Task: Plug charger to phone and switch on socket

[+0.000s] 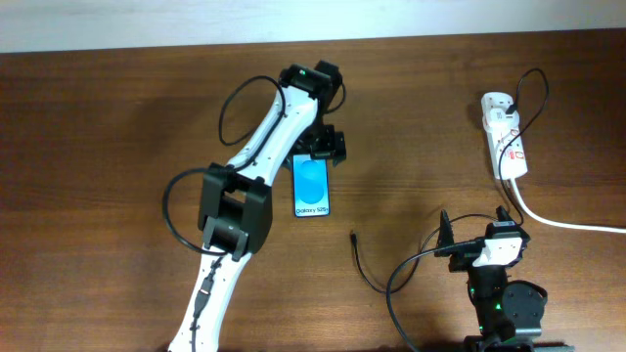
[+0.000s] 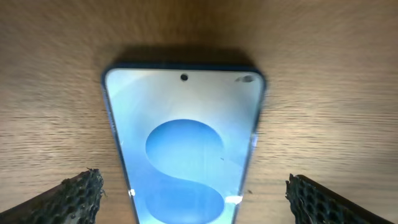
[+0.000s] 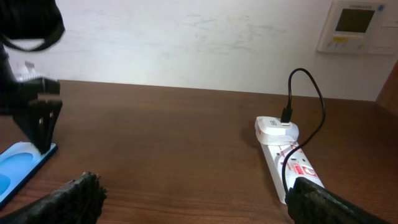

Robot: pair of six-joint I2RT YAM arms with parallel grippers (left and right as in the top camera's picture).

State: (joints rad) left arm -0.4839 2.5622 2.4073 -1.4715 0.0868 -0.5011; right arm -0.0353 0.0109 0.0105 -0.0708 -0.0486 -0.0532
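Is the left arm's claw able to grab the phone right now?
Probably yes. The left gripper hangs open right over the phone, spread wider than it is, and nothing lies in between to block it.

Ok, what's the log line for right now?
left gripper: open over phone | right gripper: open, empty | charger: on table, not in phone

I'm getting even, soft light overhead, with faint shadows falling on the table. In my left wrist view the wood grain is blurring, and the phone screen is glaring pale.
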